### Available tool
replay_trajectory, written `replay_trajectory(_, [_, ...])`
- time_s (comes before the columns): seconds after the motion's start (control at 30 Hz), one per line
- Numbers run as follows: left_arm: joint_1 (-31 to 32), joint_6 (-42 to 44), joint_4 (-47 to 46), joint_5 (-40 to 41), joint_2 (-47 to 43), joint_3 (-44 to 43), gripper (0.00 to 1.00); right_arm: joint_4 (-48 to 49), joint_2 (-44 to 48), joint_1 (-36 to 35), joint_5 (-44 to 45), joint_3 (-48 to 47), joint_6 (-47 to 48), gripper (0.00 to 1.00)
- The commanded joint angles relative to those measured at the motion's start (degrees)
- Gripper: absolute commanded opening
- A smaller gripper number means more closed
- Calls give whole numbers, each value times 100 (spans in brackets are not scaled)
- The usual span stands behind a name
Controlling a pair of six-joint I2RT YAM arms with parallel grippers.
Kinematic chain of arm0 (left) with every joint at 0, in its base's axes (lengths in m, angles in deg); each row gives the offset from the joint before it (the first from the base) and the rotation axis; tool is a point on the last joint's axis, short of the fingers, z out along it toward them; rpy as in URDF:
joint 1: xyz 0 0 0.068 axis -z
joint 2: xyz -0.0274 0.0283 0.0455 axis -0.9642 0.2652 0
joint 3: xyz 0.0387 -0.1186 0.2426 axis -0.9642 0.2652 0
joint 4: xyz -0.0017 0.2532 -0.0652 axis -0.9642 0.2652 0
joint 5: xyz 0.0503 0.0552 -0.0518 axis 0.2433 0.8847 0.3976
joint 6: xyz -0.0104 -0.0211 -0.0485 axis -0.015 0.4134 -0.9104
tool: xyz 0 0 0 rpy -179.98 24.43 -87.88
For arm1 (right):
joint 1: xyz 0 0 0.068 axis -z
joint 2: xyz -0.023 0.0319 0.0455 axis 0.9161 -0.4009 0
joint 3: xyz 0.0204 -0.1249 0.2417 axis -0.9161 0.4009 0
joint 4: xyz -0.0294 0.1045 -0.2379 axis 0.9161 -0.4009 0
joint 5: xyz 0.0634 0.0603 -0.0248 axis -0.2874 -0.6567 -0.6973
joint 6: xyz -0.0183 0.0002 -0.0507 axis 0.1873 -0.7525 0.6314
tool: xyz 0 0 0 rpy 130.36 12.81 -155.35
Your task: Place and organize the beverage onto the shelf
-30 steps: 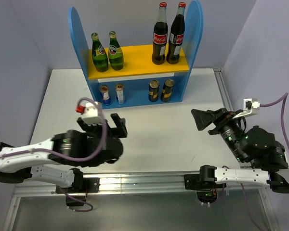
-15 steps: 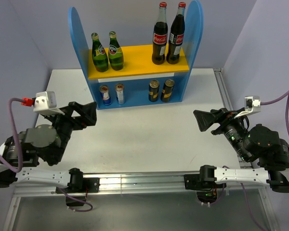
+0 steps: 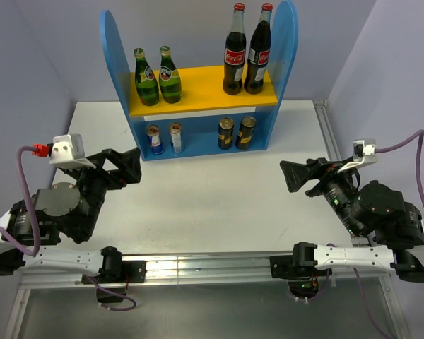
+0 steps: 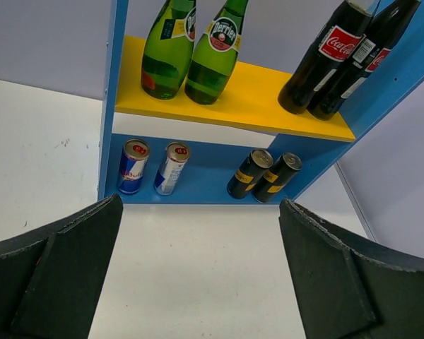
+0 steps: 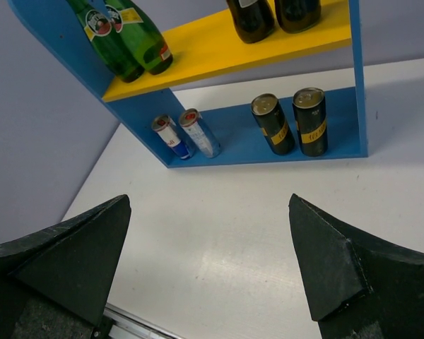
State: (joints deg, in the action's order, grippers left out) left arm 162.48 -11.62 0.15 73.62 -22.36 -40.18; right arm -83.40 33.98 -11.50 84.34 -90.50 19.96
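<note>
- Left claw, released with its jaws spread wide, hangs well in front of the shelf, outside its left panel's edge.
- Two green bottles stand side by side at the left end of the shelf's yellow board.
- Silver-blue cans stand beneath them, with the dark cans further right and a gap between the pairs.
- Cola bottles occupy the board's right end.
- Right claw, likewise released, hangs front-right of the shelf, with white surface stretching between.
</note>
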Motion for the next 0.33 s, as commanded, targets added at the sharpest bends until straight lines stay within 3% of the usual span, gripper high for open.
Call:
replay_trajectory(0.0, [39,188,-105,90,-57,43,99,250,-102,-36,112,-103,147,100])
replay_trajectory(0.3, [39,277,-220,143,-136,227,99,522,-128,-27,77,20,383,100])
